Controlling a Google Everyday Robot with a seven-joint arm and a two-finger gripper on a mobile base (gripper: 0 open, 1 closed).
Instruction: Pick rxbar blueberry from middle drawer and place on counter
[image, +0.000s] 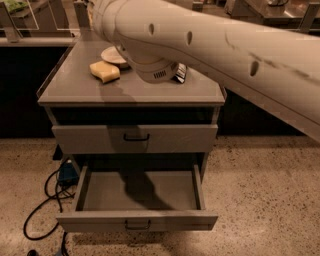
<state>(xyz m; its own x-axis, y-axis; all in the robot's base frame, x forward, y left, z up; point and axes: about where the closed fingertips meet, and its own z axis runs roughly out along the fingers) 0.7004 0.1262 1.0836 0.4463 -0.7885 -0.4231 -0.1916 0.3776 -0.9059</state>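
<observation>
- The table (130, 90) is a flat grey cabinet top with low raised rims along its sides. Its front half is bare, and the front edge runs straight above a dark slot.
- The middle drawer (80, 189) is pulled well out toward the camera. It has thin grey metal walls, a deep tray and a dark loop handle (137, 226) centred on its front. The tray floor shows only smooth grey metal and the arm's shadow.
- Above it, the other drawer front (190, 139) sits flush and closed, with a like handle.
- The robot arm (225, 45), a thick, smooth cream tube with small oval holes, crosses from the right edge to the upper left. Its rounded joint with a vent grille hangs low over the back of the table.
- The hand is not in view, since the arm leaves the frame at the top. It is shut, but I cannot tell whether it holds anything.
- A dark packet (179, 73) with pale markings peeks from under the joint, lying on the table. The print is too small to read, and I cannot tell whether it is the rxbar blueberry.
- A yellow sponge (105, 71) with rounded corners lies just in front of a pale round dish (111, 54).
- A black cable (37, 220) loops on the speckled floor (260, 200) to the left of the drawer, while the floor on the right is open.
</observation>
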